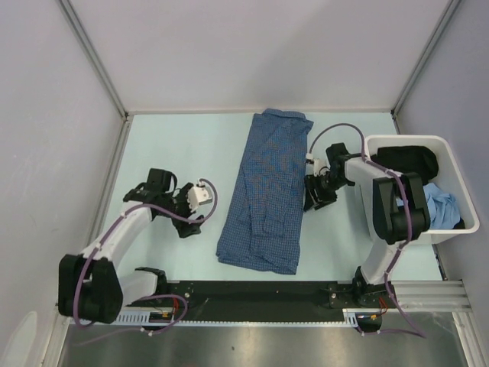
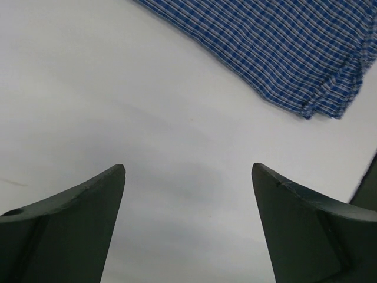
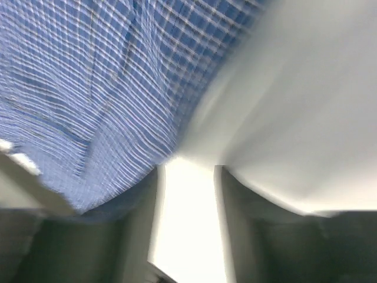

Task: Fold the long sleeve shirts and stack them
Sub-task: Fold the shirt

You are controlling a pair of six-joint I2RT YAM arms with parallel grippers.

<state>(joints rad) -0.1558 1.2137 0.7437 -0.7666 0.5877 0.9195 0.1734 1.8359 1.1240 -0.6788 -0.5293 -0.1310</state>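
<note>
Pale green table (image 1: 176, 145) lies bare between the widely spread fingers of the left gripper (image 2: 188, 171), which holds nothing. The right gripper (image 3: 188, 174), blurred, has its fingers slightly apart over bare table, right at the cloth's edge. Between the two arms the blue checked shirt (image 1: 267, 191) lies as a long folded strip mid-table, and a white bin (image 1: 405, 139) at the right holds more cloth.
</note>
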